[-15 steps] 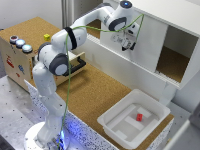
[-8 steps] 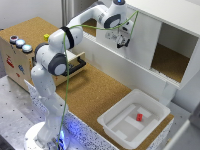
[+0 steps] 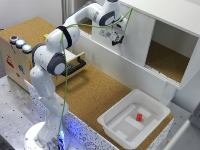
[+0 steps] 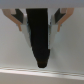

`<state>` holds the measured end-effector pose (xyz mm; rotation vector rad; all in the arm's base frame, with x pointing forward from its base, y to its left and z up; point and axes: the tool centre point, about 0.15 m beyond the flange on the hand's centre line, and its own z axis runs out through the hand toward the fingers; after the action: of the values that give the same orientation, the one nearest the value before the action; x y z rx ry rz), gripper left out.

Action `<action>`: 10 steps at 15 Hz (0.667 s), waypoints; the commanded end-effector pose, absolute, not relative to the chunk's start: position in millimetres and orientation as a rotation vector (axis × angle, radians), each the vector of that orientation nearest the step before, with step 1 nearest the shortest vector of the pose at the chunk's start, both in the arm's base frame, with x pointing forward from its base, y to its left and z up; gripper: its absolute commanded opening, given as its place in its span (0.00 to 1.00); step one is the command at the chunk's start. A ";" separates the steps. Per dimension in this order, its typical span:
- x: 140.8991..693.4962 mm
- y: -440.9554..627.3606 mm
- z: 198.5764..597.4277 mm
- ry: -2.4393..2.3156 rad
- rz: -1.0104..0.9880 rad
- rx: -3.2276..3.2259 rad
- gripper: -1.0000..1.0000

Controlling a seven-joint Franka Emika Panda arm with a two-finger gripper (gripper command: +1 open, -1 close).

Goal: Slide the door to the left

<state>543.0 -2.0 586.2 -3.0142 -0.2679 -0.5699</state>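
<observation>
The door (image 3: 138, 36) is a plain white upright panel on the front of the white cabinet (image 3: 167, 11). It covers the cabinet's middle part. The opening on the exterior view's right (image 3: 172, 52) shows the cork floor inside. My gripper (image 3: 116, 39) is against the door's face near its middle. In the wrist view the two fingers (image 4: 20, 23) stand apart, a dark tapered shape lies between them, and the white door surface (image 4: 70, 50) fills the background. The door's black handle is held.
A white bin (image 3: 150, 107) holding a small red block (image 3: 139, 117) stands in front of the cabinet on the exterior view's right. A small wooden drawer with a black handle (image 3: 76, 66) and a wooden box with coloured buttons (image 3: 19, 42) stand at the left.
The gripper and the door have moved toward the exterior view's left, and the opening on the right has grown wider.
</observation>
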 end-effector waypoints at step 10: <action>475.3 101.6 582.8 -0.329 -0.752 -3.071 0.00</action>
<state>540.3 61.1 586.4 -3.0133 -0.3570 -0.5760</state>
